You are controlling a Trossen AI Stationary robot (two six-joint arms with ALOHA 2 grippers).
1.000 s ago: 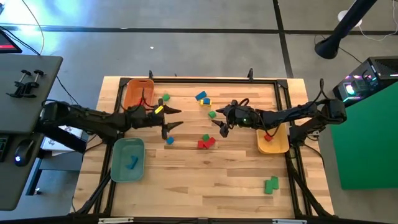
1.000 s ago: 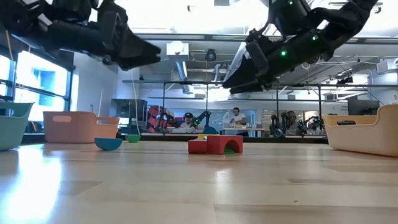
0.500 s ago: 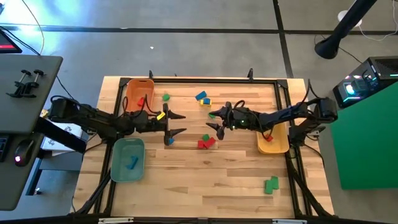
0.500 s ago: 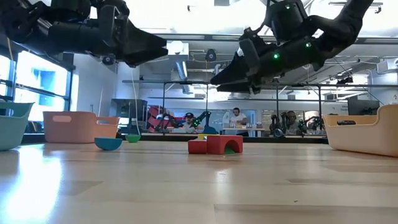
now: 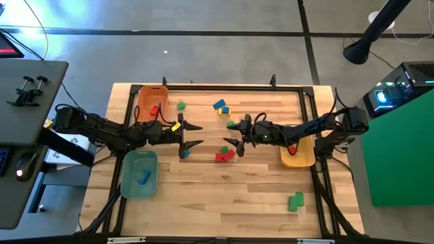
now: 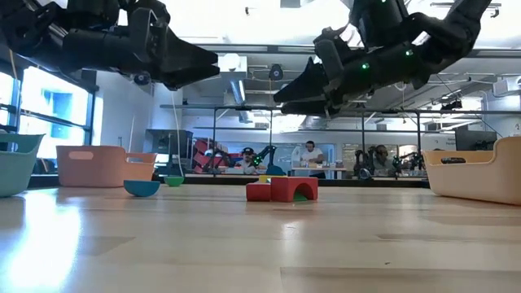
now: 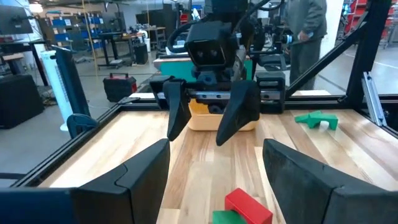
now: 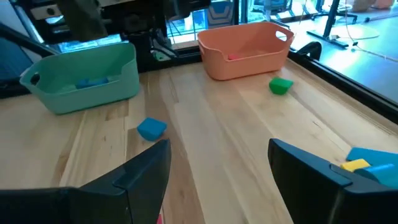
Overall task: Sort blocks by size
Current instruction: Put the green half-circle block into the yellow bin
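Both hands hovered above the tabletop's (image 5: 203,196) middle, facing each other. The left hand (image 5: 192,135) was spread wide and empty. The right hand (image 5: 232,133) was likewise wide open, holding nothing, behind the red blocks (image 5: 224,155).

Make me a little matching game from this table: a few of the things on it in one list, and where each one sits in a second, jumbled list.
Things:
1. orange tray
2. teal tray
3. yellow tray
4. green block pair

Places:
a. lying on the bare wood near the table's front right corner
b. at the table's right edge, under the right arm
c. at the table's back left corner
d. at the table's left edge, toward the front

Pairs: 1-c, 2-d, 3-b, 4-a
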